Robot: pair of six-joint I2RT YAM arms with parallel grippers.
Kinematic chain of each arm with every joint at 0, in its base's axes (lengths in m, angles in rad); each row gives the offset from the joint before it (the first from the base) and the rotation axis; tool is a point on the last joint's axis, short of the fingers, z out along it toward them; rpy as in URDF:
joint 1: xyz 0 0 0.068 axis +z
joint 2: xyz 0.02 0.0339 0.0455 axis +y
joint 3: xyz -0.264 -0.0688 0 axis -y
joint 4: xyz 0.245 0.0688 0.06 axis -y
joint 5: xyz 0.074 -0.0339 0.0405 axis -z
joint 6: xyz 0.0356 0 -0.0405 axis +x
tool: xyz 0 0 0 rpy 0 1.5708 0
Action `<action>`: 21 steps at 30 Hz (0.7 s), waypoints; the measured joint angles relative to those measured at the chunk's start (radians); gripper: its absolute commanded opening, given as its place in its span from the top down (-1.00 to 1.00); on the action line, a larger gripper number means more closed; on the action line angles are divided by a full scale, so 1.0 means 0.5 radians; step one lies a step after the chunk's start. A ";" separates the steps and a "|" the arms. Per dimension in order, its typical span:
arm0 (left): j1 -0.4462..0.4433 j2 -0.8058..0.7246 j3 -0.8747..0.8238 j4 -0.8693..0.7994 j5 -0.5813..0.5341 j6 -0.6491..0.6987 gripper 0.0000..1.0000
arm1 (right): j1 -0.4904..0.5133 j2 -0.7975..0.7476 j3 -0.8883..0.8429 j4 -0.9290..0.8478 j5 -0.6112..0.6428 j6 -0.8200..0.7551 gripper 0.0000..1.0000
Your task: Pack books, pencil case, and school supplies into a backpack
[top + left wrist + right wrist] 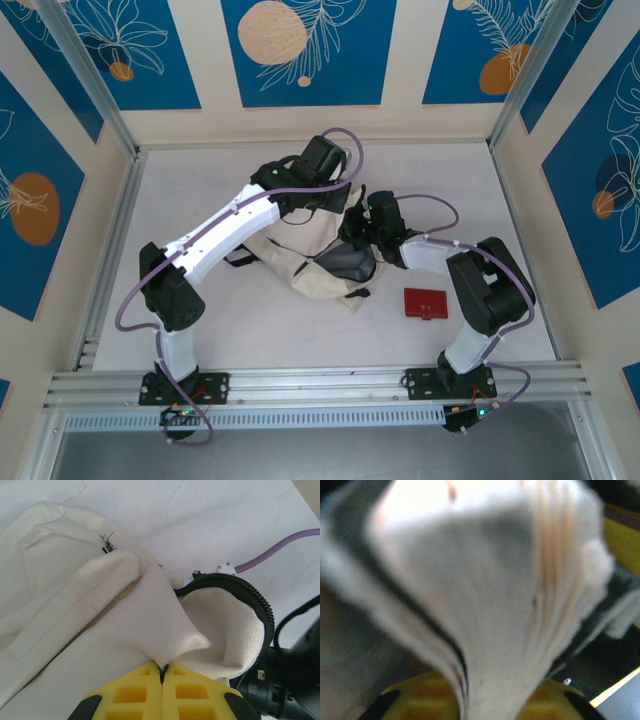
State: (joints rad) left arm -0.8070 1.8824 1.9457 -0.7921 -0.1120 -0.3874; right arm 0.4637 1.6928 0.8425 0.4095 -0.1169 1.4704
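The dark-red pencil case (425,303) lay just right of the cream backpack (300,265), at whose far opening the right gripper (485,700) had blurred white layers between its fingers, grip unclear, and the left gripper (161,672) was pinched closed on backpack fabric.

No text, label, brand, number or sign can be read anywhere; the blue wall panels (300,50) carry only drawn leaves and circles.

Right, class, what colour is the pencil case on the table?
The pencil case is dark red, best seen in the top view.
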 measured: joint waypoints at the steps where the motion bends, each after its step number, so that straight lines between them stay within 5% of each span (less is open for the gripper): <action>1: 0.001 0.000 0.000 0.000 0.001 -0.008 1.00 | 0.000 0.011 0.002 -0.013 -0.025 0.002 0.07; 5: 0.009 0.000 0.000 -0.001 0.002 -0.026 1.00 | 0.000 -0.032 -0.019 -0.153 -0.080 -0.025 -0.30; 13: 0.018 -0.011 -0.081 0.056 0.065 -0.108 1.00 | -0.040 -0.623 -0.296 -0.603 -0.002 -0.186 -0.37; 21: 0.031 -0.215 -0.505 0.211 0.160 -0.245 -0.23 | -0.163 -1.130 -0.434 -1.307 0.335 -0.542 -0.41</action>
State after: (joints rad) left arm -0.7914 1.7748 1.6932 -0.6868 -0.0319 -0.5098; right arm 0.3820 1.1278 0.6254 -0.2440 0.0505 1.1995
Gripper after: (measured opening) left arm 0.479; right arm 0.703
